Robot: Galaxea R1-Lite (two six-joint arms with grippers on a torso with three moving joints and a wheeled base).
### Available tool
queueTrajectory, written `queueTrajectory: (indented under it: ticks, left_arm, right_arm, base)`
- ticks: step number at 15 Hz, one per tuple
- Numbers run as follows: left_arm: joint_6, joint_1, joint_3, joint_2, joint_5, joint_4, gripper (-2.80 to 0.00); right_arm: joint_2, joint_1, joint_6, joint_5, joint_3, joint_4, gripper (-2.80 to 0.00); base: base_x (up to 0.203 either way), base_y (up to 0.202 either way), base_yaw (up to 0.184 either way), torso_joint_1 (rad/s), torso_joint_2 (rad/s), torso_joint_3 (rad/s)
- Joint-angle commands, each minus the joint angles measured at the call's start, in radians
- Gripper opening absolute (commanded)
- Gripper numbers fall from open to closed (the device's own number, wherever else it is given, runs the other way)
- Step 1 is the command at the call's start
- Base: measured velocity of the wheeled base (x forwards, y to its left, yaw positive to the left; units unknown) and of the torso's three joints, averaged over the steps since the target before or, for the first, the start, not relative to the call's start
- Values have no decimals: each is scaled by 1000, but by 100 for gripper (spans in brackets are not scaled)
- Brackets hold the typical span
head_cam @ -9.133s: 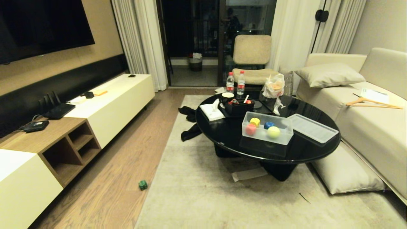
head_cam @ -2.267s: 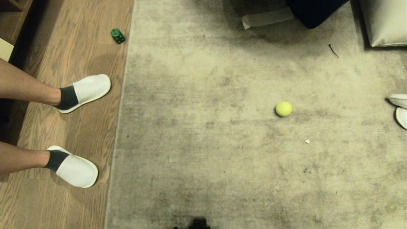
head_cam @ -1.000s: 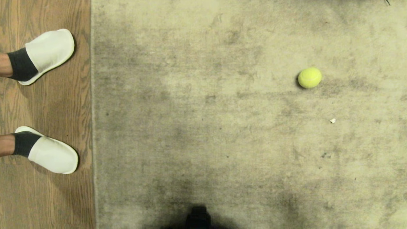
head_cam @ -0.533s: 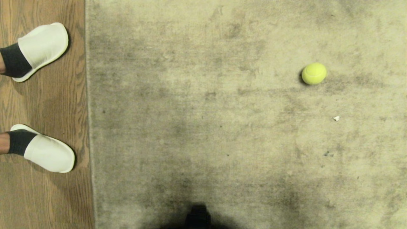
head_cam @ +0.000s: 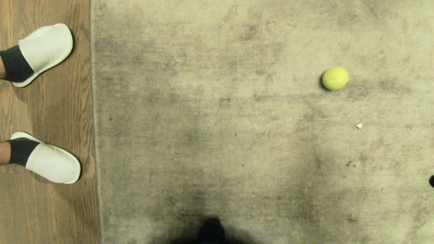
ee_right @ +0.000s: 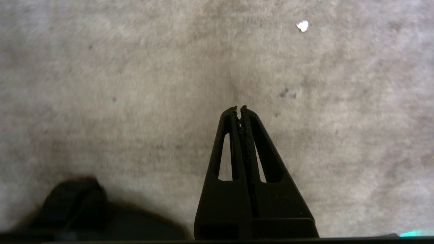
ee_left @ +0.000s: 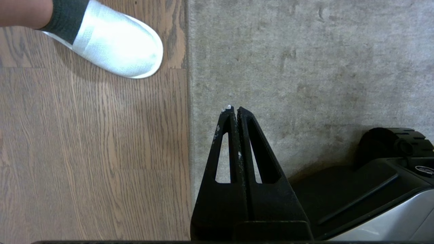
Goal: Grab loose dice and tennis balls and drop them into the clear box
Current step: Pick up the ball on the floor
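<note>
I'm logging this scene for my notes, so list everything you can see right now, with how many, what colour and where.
tennis ball: one, yellow-green, on the rug, to the robot's right
white scrap: one, white, on the rug nearer the robot than the ball
rug: one, beige-grey, covering most of the floor
wood floor: brown, along the rug's left edge
slippers: two, white, on a person's feet in dark socks, on the wood floor
robot base: black and grey, on the rug
left gripper: black, fingers shut, above the rug's edge
right gripper: black, fingers shut, above the rug
</note>
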Motion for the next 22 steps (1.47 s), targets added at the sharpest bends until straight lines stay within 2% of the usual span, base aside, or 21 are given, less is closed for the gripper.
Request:
queueTrajectory:
  ticks: [1,4,8,13,14,20,22]
  left_arm:
    - [0,0,2,0,0,-1,-280]
    - [0,0,2,0,0,-1,-280]
    - [2,0,2,0,0,-1,-280]
    - [2,0,2,0,0,-1,-280]
    - [2,0,2,0,0,-1,-280]
    - [0,0,2,0,0,-1,-280]
    - [1,0,2,0,0,-1,-280]
  right_arm:
    - [238,-9,31,-2,-76,-22,-280]
    - [439,-63,73,6,-139,-73,-280]
    - [693,-140,62,22,-215,-255,-280]
    - [873,-159,45,24,-453,-255,-280]
    - [895,-159,45,22,-488,-248,0]
    - [916,-159,48,31,-621,-168,0]
    - [924,-158,48,62,-638,-166,0]
  base:
    - [0,0,0,0,0,0]
    - [0,0,0,0,0,0]
    - [0,0,0,0,0,0]
    - [0,0,0,0,0,0]
    - [0,0,0,0,0,0]
    - [0,0,0,0,0,0]
    - [0,0,0,0,0,0]
